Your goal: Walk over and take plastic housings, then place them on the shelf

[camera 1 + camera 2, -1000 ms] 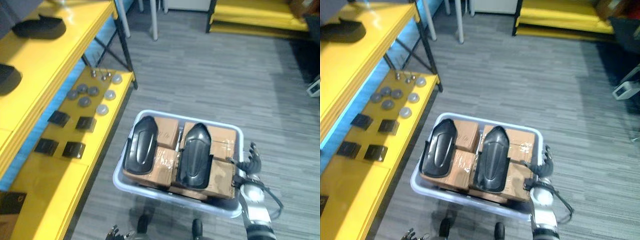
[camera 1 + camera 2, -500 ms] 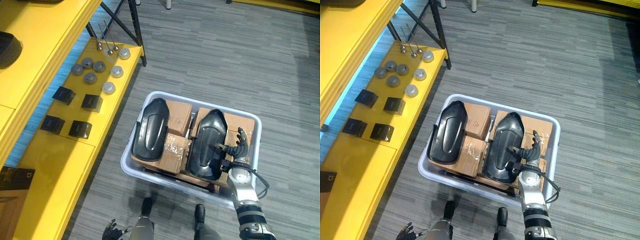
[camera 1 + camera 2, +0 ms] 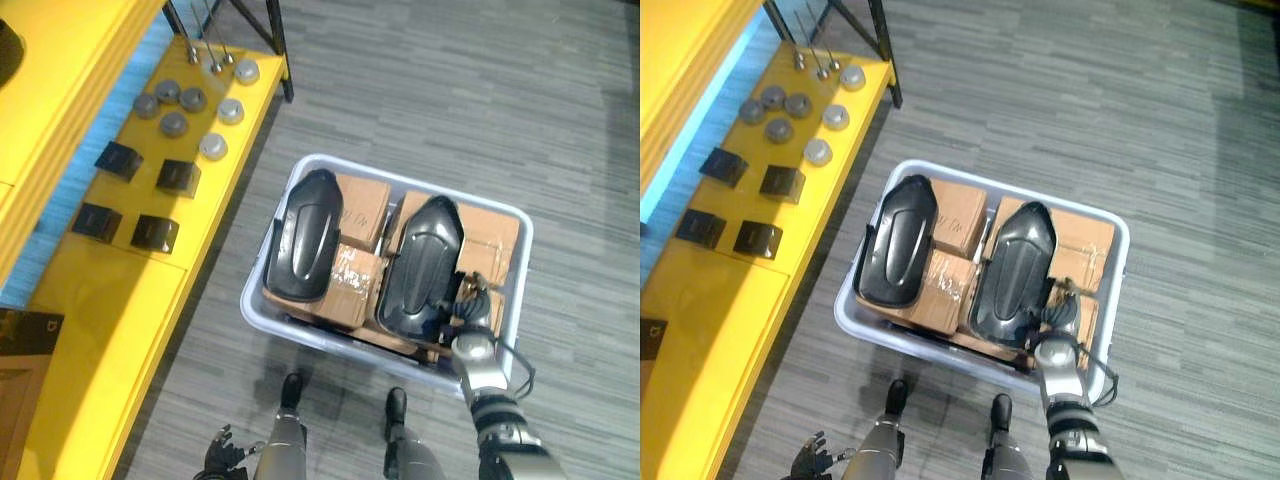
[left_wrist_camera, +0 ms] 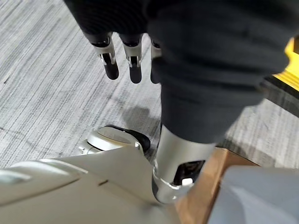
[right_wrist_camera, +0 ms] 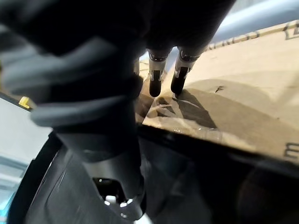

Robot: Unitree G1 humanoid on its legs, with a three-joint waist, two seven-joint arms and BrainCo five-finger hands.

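Note:
Two black plastic housings lie side by side on cardboard boxes (image 3: 362, 200) inside a pale bin (image 3: 249, 305): the left housing (image 3: 303, 248) and the right housing (image 3: 420, 268). My right hand (image 3: 475, 308) is inside the bin at the near right end of the right housing. In the right wrist view its straight fingers (image 5: 155, 80) point down at a cardboard box (image 5: 233, 93), and its thumb (image 5: 117, 186) lies over the housing's dark shell (image 5: 56, 196). My left hand (image 3: 222, 455) hangs open low at my side, fingers (image 4: 110, 63) over the floor.
A yellow shelf (image 3: 100, 300) runs along the left, beside the bin. On it lie small black blocks (image 3: 178, 176) and several grey discs (image 3: 190, 98). Grey striped carpet (image 3: 450, 90) spreads beyond and to the right of the bin.
The camera has moved closer and looks down more steeply. My right hand came from outside the bin's right rim to the right housing's near end. The left hand still hangs low.

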